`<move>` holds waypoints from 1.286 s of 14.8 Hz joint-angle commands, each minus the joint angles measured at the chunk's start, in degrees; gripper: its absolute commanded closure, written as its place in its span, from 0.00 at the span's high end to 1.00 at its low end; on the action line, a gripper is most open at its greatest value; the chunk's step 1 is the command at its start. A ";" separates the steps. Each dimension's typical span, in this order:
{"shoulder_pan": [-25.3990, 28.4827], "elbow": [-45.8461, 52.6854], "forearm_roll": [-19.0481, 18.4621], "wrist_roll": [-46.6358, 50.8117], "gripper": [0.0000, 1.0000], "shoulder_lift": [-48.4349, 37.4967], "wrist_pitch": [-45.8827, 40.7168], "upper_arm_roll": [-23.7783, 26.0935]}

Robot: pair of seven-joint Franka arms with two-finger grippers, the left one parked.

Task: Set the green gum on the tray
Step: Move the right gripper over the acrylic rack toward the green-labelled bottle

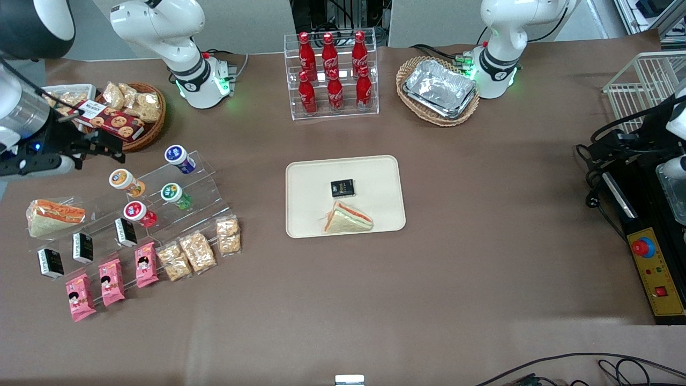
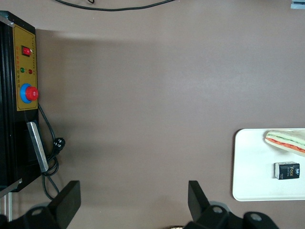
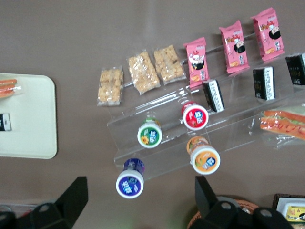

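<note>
The green gum (image 1: 174, 194) (image 3: 149, 134), a small green bottle with a white lid, lies on the middle step of a clear acrylic stand (image 1: 203, 185). The cream tray (image 1: 375, 177) (image 3: 33, 124) lies flat at the table's middle and holds a wrapped sandwich (image 1: 347, 219) and a small black box (image 1: 342, 187). My gripper (image 1: 110, 150) (image 3: 138, 200) hangs open and empty high above the table, farther from the front camera than the stand, near a wicker snack basket (image 1: 131, 115). The blue gum sits between its spread fingers in the wrist view, well below them.
On the stand with the green gum lie a blue gum (image 1: 179, 158), an orange one (image 1: 124, 180) and a red one (image 1: 139, 212), plus black boxes, pink packets and snack bars. A cola rack (image 1: 332, 75) and a basket of foil trays (image 1: 439, 88) stand farther back.
</note>
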 commanded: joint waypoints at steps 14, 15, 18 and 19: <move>-0.25 -25.59 0.67 -0.37 1.00 0.64 29.36 -1.16; -0.25 -26.83 0.67 -0.37 1.00 1.34 31.21 -1.16; -0.16 -30.26 0.67 -0.46 1.00 3.10 36.04 -1.16; -0.16 -31.05 0.67 -0.46 1.00 3.62 37.28 -1.16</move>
